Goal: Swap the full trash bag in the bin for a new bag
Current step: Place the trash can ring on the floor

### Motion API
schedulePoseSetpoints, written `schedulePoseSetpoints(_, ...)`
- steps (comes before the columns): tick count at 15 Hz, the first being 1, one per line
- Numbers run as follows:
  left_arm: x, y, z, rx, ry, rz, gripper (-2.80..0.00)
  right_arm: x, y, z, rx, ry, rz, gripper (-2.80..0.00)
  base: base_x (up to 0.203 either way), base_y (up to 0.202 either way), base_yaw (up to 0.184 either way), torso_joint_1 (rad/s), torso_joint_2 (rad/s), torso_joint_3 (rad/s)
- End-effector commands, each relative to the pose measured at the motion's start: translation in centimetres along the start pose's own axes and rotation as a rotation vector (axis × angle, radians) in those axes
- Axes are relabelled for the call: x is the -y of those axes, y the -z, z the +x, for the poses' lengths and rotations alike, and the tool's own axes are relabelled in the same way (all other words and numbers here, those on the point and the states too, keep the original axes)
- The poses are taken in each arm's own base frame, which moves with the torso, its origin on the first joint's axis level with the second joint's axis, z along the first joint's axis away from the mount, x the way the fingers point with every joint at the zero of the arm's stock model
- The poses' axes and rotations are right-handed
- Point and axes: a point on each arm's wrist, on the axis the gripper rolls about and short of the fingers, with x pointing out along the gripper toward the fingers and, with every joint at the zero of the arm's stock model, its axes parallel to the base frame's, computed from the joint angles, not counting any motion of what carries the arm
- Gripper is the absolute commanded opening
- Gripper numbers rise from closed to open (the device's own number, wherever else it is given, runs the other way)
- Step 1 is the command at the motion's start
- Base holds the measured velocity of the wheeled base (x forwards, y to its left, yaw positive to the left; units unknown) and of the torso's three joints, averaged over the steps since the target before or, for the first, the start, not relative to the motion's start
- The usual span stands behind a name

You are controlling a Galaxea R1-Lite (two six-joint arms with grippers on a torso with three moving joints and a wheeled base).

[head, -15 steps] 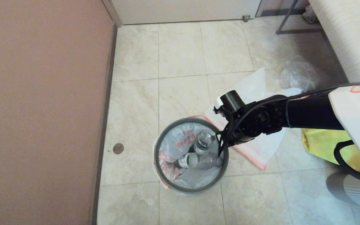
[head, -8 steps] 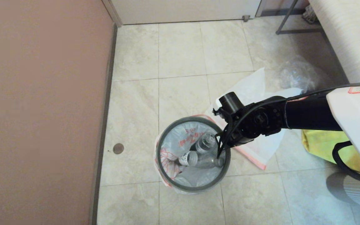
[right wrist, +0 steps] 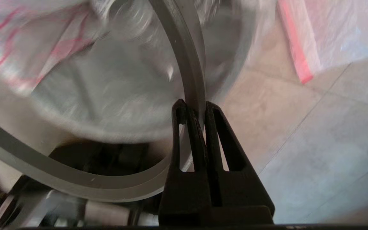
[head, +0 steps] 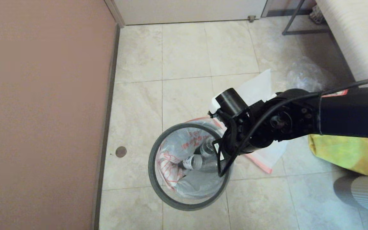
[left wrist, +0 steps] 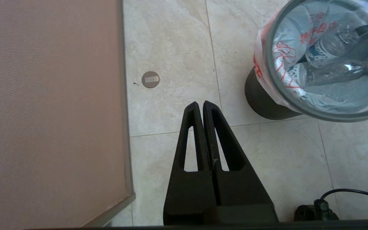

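The full trash bag (head: pixel 184 159), thin translucent white plastic printed with red line drawings, is sitting inside the bin (left wrist: pixel 264 102), a small round dark wastebasket on the tiled floor (head: pixel 184 57); clear plastic bottles (head: pixel 203 161) are lying in it, and its printed edge is folding out over the bin's wall. The thin grey hoop rim (head: pixel 153 174) is hanging tilted above the bin's mouth, off the wall. The right claw (right wrist: pixel 193 107) is pinching this hoop on the side toward the new bag, its two black tapered fingers closed on the flat band. The new bag (head: pixel 260 86), milky white with an orange-pink band, is lying flat on the floor just beside the bin, partly under the right arm. The left claw (left wrist: pixel 200 105) is hovering over bare tile near the bin, fingers pressed together and holding nothing. A yellow bag (head: pixel 343 151) and a crinkled clear bag (head: pixel 308 76) are lying farther out.
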Motion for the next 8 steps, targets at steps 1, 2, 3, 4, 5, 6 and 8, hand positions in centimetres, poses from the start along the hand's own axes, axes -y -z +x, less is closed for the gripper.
schedulePoseSetpoints(1,0.0,0.3,0.1,-0.011,0.000,0.000,-2.80,0.5,-0.1,-3.6,0.034,-0.023,0.016,-2.80,0.000,0.000,0.000,0.000,0.00,0.000)
schedulePoseSetpoints(2,0.0,0.3,0.1,-0.011,0.000,0.000,-2.80,1.1,0.3,-5.1,0.024,-0.025,0.032,-2.80,0.000,0.000,0.000,0.000,0.00,0.000)
schedulePoseSetpoints(3,0.0,0.3,0.1,-0.011,0.000,0.000,-2.80,1.8,0.8,-6.7,0.015,-0.025,0.046,-2.80,0.000,0.000,0.000,0.000,0.00,0.000)
schedulePoseSetpoints(4,0.0,0.3,0.1,-0.011,0.000,0.000,-2.80,2.6,1.6,-8.0,0.006,-0.023,0.054,-2.80,0.000,0.000,0.000,0.000,0.00,0.000)
schedulePoseSetpoints(5,0.0,0.3,0.1,-0.011,0.000,0.000,-2.80,3.5,2.5,-9.4,0.000,-0.019,0.060,-2.80,0.000,0.000,0.000,0.000,0.00,0.000)
schedulePoseSetpoints(6,0.0,0.3,0.1,-0.011,0.000,0.000,-2.80,4.6,3.7,-10.7,-0.006,-0.013,0.066,-2.80,0.000,0.000,0.000,0.000,0.00,0.000)
schedulePoseSetpoints(8,0.0,0.3,0.1,-0.011,0.000,0.000,-2.80,7.2,6.7,-12.6,-0.034,0.019,0.086,-2.80,0.000,0.000,0.000,0.000,0.00,0.000)
